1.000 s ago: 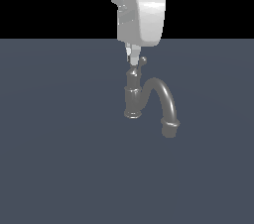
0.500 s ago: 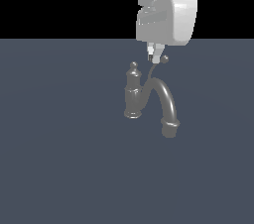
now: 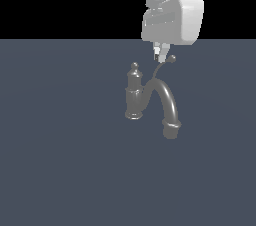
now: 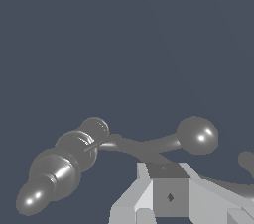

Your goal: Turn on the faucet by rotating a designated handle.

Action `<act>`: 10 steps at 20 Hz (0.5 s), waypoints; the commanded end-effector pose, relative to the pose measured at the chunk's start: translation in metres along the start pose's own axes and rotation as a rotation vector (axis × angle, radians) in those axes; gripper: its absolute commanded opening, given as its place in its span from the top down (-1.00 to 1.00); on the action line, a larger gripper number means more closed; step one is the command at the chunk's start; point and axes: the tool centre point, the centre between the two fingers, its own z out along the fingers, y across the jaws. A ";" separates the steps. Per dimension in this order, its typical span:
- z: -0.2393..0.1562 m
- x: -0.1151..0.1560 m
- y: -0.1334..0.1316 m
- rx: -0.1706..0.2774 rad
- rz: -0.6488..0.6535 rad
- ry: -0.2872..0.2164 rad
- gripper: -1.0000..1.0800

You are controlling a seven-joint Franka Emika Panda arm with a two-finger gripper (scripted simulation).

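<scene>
The faucet (image 3: 150, 101) stands on a plain dark grey surface (image 3: 60, 170).

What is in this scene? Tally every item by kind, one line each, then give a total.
Faucet: 1
Handle on the faucet: 1
Gripper: 1
Total: 3

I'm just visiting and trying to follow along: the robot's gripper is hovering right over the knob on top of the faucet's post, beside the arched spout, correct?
Not quite. The gripper hovers by the ball tip of the thin handle, to the exterior view's right of the post's knob finial, not over it. The exterior view shows this. The arched spout does curve down beside the post of the faucet, as you said.
</scene>
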 end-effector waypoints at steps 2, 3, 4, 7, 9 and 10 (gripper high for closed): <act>0.000 0.017 -0.006 0.002 0.016 0.002 1.00; 0.000 0.020 -0.008 0.002 0.017 0.002 1.00; 0.000 0.023 -0.010 0.002 0.018 0.002 1.00; 0.001 0.032 -0.017 0.002 0.021 0.002 1.00; 0.001 0.038 -0.021 0.001 0.023 0.002 1.00; 0.001 0.041 -0.023 0.001 0.024 0.002 1.00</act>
